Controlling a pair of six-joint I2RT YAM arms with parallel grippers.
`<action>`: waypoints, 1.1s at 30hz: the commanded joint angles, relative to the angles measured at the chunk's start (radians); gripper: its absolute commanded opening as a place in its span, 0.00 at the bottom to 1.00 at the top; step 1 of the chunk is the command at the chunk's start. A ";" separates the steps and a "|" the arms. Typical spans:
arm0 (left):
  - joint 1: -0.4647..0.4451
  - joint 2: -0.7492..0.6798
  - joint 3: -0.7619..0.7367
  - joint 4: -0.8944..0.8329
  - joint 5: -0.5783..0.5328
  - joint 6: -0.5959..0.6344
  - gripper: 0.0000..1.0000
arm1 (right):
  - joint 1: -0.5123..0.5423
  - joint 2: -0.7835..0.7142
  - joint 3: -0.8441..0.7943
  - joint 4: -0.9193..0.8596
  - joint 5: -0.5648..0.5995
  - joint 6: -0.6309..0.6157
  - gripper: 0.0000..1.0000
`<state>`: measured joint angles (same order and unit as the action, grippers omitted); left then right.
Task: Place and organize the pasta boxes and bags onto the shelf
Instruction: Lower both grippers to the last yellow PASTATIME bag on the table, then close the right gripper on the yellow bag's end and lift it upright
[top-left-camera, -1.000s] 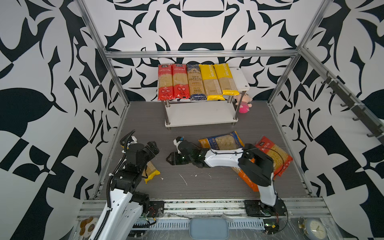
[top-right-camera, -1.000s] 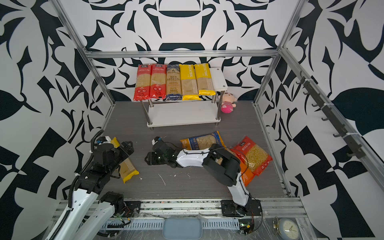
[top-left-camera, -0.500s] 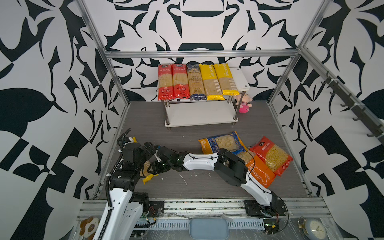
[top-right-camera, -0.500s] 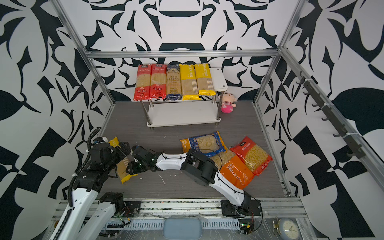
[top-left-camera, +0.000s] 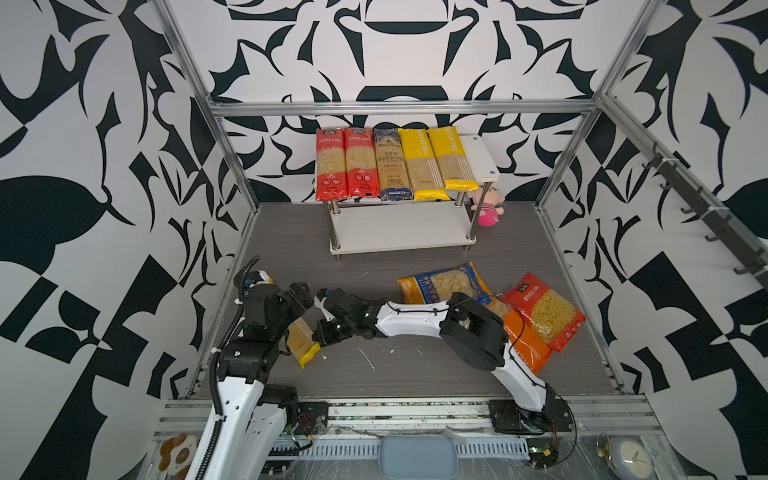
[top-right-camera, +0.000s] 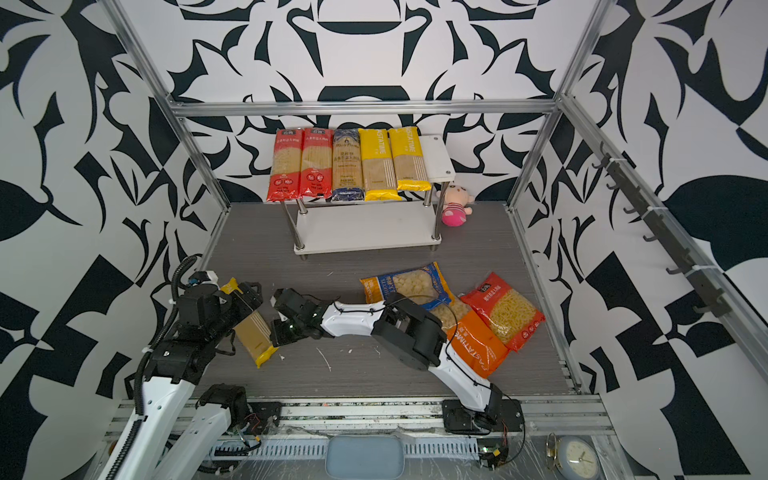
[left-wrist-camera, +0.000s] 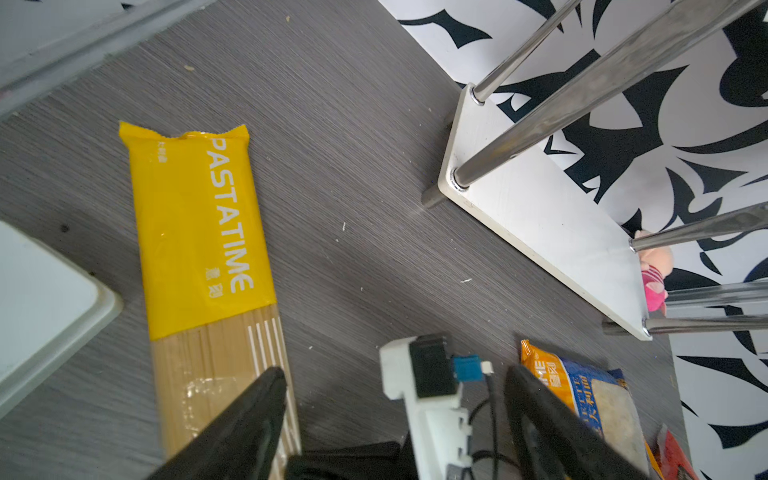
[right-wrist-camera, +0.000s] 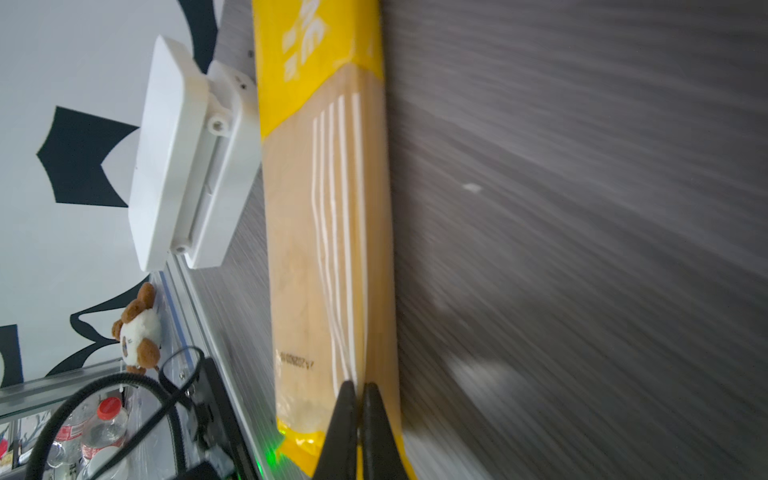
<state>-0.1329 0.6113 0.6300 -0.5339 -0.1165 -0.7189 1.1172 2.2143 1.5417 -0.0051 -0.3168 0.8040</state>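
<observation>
Right gripper (right-wrist-camera: 360, 388): black fingers are seen fully closed, tips on the clear-window end of the long narrow yellow plastic spaghetti pack (right-wrist-camera: 328, 249). Whether any film is pinched can't be told.

Left gripper (left-wrist-camera: 394, 372): jaws are spread wide with nothing held, hovering just beside the right wrist, over the same pack.

The pack lies on the grey wood-grain tabletop (top-left-camera: 415, 374) at 8 o'clock in both top views. It is well apart from the two-tier white-board, chrome-post shelf (top-left-camera: 482, 158) at 12 o'clock.

Risks, as judged:
- If only a film fold is caught, a slip or tear on lift is likely.
- A long pack held by one end may sag and strands may be cracked.
- Both wrists are crowded at 8 o'clock, so arm contact or a snagged cable is possible.
- One free slot shows on the top board, at its 3 o'clock end. Neighbours could be shoved by a skewed set-down.

Text read: "PASTATIME" in white on the pack, on the shelved yellow packs (top-left-camera: 417, 164) and on the orange bag (top-right-camera: 478, 345) at 4 o'clock. Chinese characters and a printed code are present but too small to read.
</observation>
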 joint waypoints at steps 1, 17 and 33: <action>0.004 0.020 -0.013 0.046 0.076 -0.035 0.86 | -0.064 -0.184 -0.142 -0.008 0.029 -0.028 0.00; -0.179 0.075 -0.243 0.218 0.149 -0.227 0.79 | -0.161 -0.508 -0.523 -0.030 -0.132 -0.023 0.41; -0.401 0.124 -0.461 0.416 0.060 -0.423 0.57 | -0.207 -0.071 -0.052 -0.074 -0.071 -0.144 0.57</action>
<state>-0.5125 0.7227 0.1867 -0.1997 -0.0250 -1.0851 0.9039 2.1296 1.4227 -0.0502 -0.3813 0.6964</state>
